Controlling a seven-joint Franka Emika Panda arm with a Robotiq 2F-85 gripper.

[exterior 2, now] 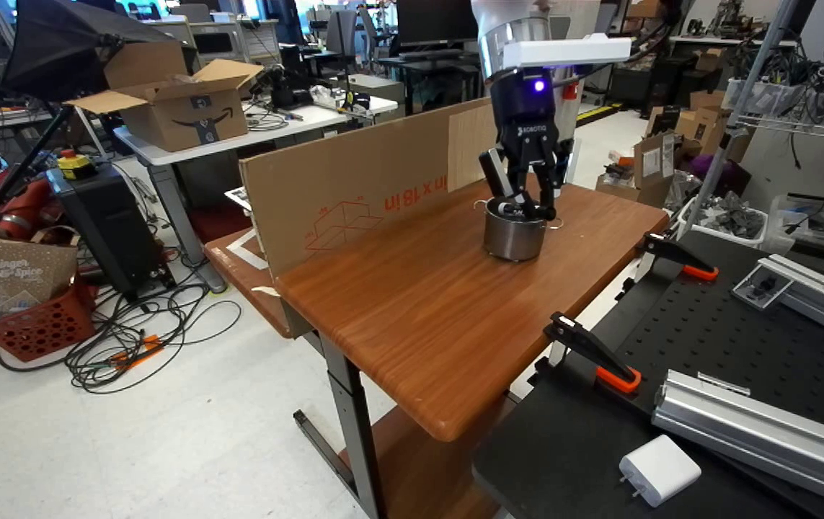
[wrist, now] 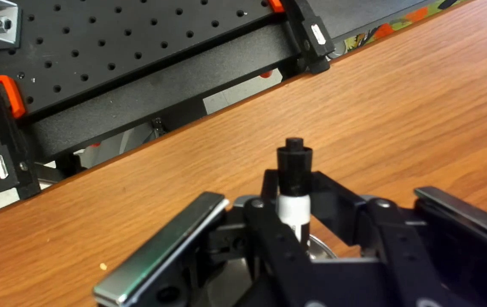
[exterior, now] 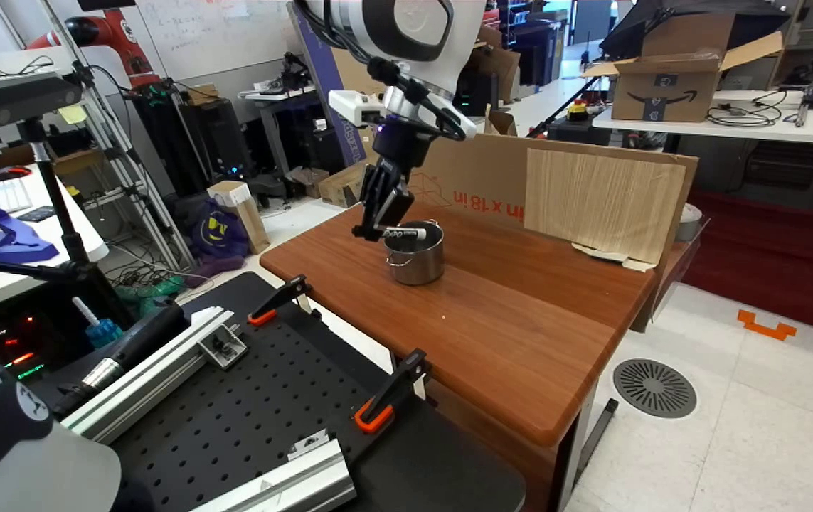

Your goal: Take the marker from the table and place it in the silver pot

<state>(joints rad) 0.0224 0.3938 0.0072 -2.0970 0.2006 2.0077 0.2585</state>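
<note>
Marker [exterior: 404,232] is held almost flat at the top of the silver pot [exterior: 417,266]. In an exterior view it runs left to right, its white end pointing right, over the pot. The gripper [exterior: 372,232] squeezes it near its black end [wrist: 294,164]. The pot stands on the table [exterior: 506,313].
</note>
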